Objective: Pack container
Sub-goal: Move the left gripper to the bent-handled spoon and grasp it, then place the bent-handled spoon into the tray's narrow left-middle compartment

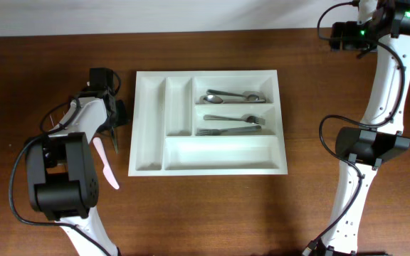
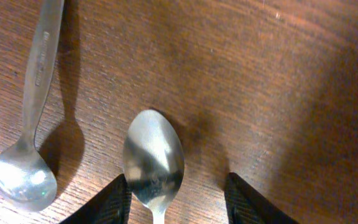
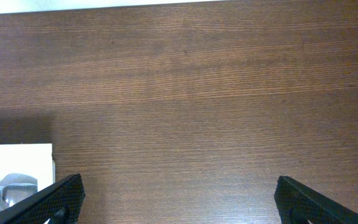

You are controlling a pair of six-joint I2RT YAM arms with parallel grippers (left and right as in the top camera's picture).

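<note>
Glossy oval steel spoon (image 2: 154,158) on grained wood tabletop (image 2: 278,93); left end effector (image 2: 176,180) straddles it, parted; right end effector (image 3: 179,199) spread wide, empty.

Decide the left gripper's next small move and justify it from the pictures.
Probably close the left gripper on the spoon: its fingers straddle the spoon's neck, with a gap showing on one side, so nothing is gripped yet. A second spoon lies clear to one side, and the tray waits nearby.
</note>
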